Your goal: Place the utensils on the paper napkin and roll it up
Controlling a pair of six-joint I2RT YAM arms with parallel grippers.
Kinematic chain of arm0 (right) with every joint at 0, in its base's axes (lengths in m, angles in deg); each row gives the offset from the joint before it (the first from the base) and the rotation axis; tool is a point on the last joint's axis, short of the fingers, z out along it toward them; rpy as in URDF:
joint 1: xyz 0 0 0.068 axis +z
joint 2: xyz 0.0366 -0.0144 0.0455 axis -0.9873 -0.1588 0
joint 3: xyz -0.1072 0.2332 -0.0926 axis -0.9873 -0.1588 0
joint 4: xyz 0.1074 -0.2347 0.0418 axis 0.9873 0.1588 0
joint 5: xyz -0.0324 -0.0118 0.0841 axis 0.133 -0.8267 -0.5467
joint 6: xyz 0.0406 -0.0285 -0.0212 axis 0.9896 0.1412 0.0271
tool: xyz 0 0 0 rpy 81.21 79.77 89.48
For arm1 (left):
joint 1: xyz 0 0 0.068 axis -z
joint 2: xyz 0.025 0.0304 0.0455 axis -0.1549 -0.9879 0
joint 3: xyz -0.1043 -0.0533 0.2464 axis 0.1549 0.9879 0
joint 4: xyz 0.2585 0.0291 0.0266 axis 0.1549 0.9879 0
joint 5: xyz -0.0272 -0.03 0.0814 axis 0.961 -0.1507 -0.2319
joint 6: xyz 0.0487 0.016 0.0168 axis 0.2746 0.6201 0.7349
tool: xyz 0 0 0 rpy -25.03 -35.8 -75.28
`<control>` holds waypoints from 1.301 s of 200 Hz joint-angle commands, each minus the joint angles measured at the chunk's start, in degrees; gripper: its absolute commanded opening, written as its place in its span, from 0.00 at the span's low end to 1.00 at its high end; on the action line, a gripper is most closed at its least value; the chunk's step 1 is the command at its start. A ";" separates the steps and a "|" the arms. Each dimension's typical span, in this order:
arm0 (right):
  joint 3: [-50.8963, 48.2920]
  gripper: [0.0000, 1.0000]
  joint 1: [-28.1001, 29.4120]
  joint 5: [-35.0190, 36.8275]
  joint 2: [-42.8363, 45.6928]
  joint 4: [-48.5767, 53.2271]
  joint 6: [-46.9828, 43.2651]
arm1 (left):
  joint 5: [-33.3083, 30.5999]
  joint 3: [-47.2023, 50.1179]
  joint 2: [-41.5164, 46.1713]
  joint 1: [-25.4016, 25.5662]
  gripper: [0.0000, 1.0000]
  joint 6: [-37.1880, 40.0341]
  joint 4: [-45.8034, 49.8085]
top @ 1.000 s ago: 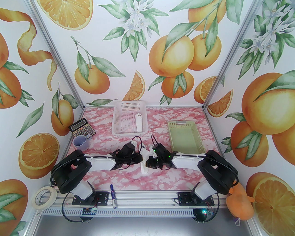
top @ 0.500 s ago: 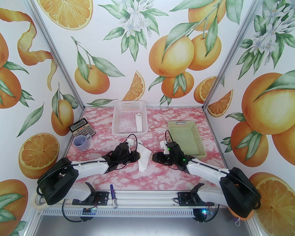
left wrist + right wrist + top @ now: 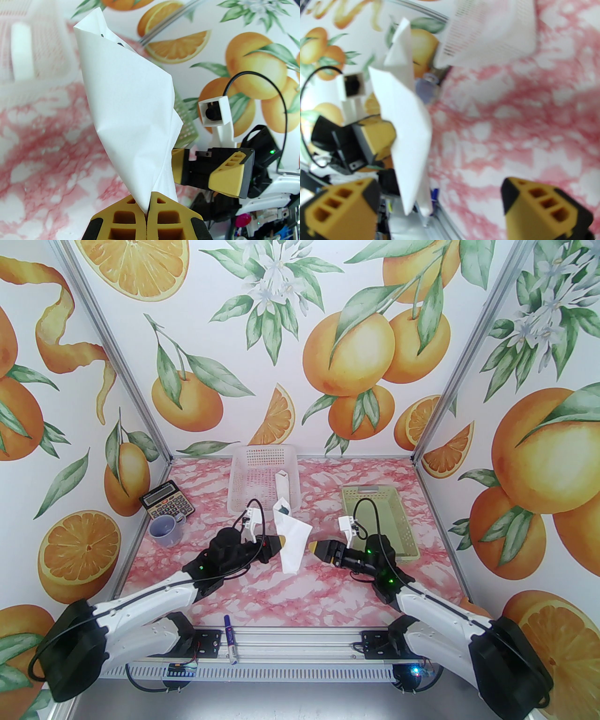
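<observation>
Two arms meet over the middle of the tabletop (image 3: 211, 577), and most of the job looks done. The paper napkin (image 3: 293, 540) is wound into a loose cone. It stands tilted, its open mouth toward the far edge and its narrow end pointing at the near edge. A dark teal tip of the utensils (image 3: 283, 509) peeks from that mouth, so they appear to be wrapped inside; how many are in there cannot be told.

The left gripper (image 3: 280, 540) has its fingers (image 3: 131, 218) clenched on the lower part of the napkin (image 3: 131, 105) and carries the roll alone. The right gripper (image 3: 315, 548) sits just beside the roll on its right. Its fingers (image 3: 536, 201) are spread wide and grasp nothing, with the napkin (image 3: 410, 131) apart from them. Whether the roll's low tip touches the tabletop is unclear.

One outer flap hangs slack on the right side, so the wrap is judged untidy rather than tight. What seems left is to snug that flap and set the bundle down, perhaps in the white mesh basket (image 3: 243, 509) at the far edge, where another white roll (image 3: 282, 483) lies.
</observation>
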 commanded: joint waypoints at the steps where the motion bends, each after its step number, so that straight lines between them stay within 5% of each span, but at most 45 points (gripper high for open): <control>1: -0.66 1.00 -0.11 -2.88 1.45 -15.02 3.45 | 0.51 -1.81 2.71 -0.72 0.00 4.84 -3.09; 82: 2.30 1.00 4.96 0.21 1.82 -24.16 -6.55 | 6.51 -9.54 1.99 -0.90 0.00 14.47 -14.74; 167: 9.13 1.00 8.38 2.01 -2.18 -28.02 -12.63 | 10.87 -12.64 -0.68 -0.82 0.00 13.34 -20.24; 260: 10.89 0.65 9.83 1.17 -6.94 -27.88 -11.04 | 8.64 -12.50 -1.34 -0.81 0.00 11.60 -20.62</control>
